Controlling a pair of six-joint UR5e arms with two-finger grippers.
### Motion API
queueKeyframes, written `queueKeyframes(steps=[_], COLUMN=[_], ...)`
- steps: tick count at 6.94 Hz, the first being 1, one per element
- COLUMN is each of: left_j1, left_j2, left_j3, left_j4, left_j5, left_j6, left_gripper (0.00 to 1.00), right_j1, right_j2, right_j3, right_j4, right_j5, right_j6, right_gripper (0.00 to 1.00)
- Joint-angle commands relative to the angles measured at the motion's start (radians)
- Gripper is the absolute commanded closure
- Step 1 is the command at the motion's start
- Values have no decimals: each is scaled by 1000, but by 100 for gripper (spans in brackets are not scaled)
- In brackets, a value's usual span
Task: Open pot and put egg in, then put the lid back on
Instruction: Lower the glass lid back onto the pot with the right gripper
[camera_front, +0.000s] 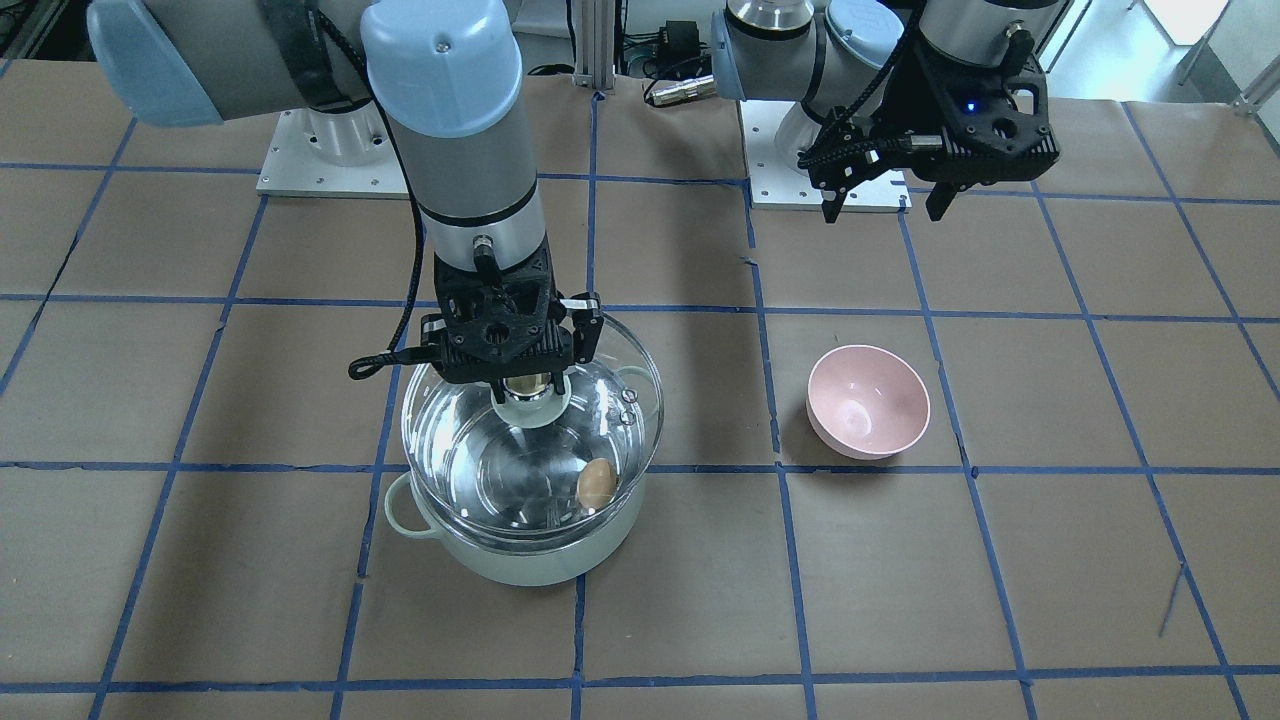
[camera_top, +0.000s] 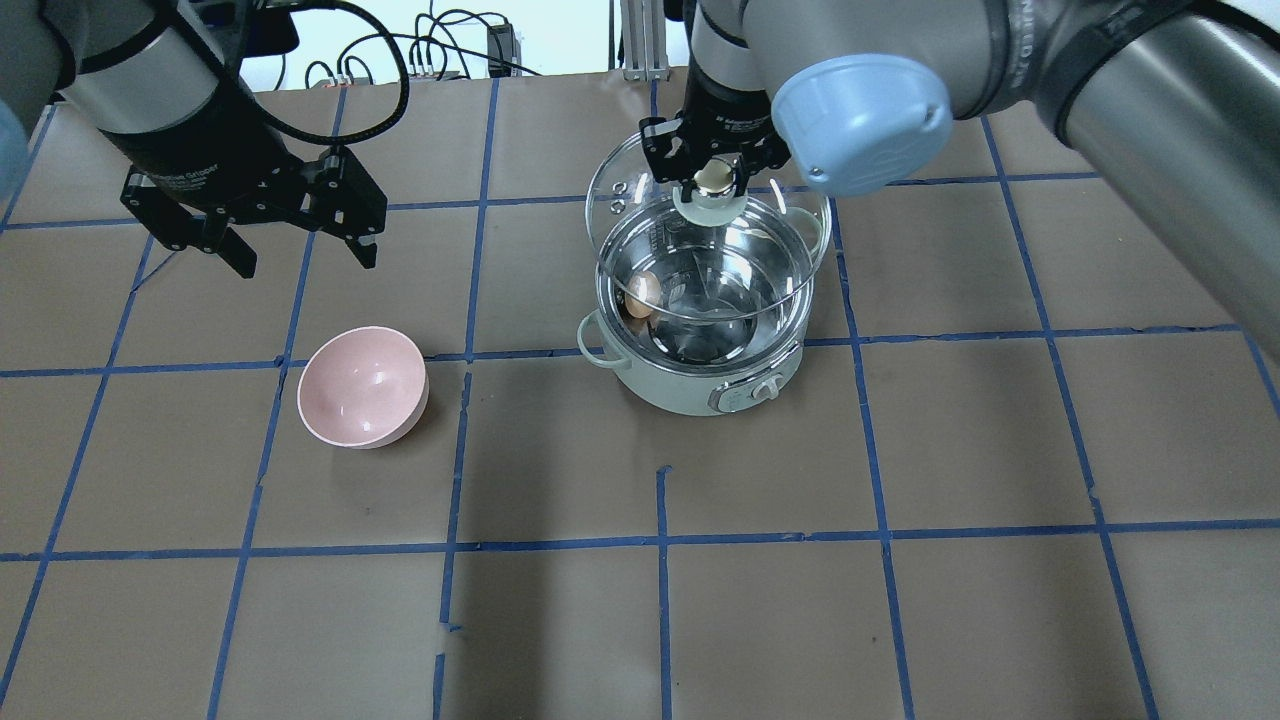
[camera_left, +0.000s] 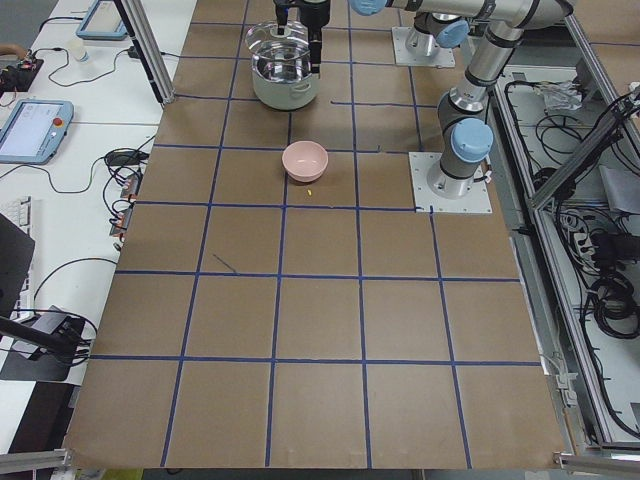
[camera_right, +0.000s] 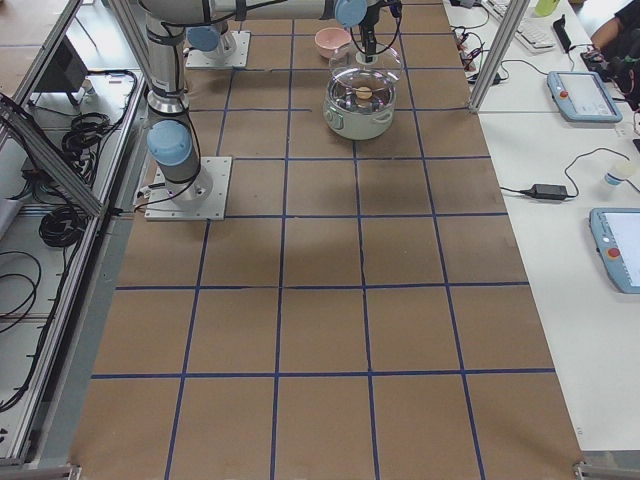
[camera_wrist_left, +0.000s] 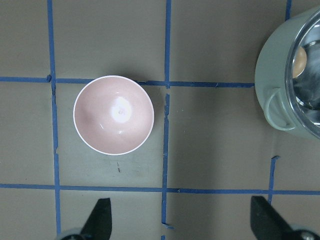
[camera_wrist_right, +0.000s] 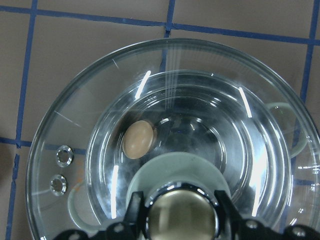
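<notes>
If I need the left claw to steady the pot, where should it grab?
On the pot, probably the loop handle facing the pink bowl: it juts out sideways, clear of the lid. Bring the open left claw down from above, straddling it.

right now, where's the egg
In the front-facing view the egg lies inside the pot, against its steel wall on the side nearest the pink bowl, under the glass lid the right gripper holds by its knob.
</notes>
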Motion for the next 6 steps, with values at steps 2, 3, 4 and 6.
queueKeyframes(steps=[2, 3, 4, 6], left_j1=[12, 16, 18, 18], left_j2=[-17, -18, -21, -23], left_j3=[24, 35, 41, 50], left_j4=[2, 0, 0, -4], left_j5=[8, 4, -14, -8], left_j6=[105, 105, 103, 103], left_gripper=[2, 2, 2, 2], right_j1=[10, 10, 10, 9], right_j2=[42, 43, 45, 45], right_j3=[9, 12, 10, 18], right_j4=[-6, -6, -9, -49], right_j5=[-10, -14, -15, -16], right_j6=[-4, -6, -7, -12], right_gripper=[74, 71, 69, 69])
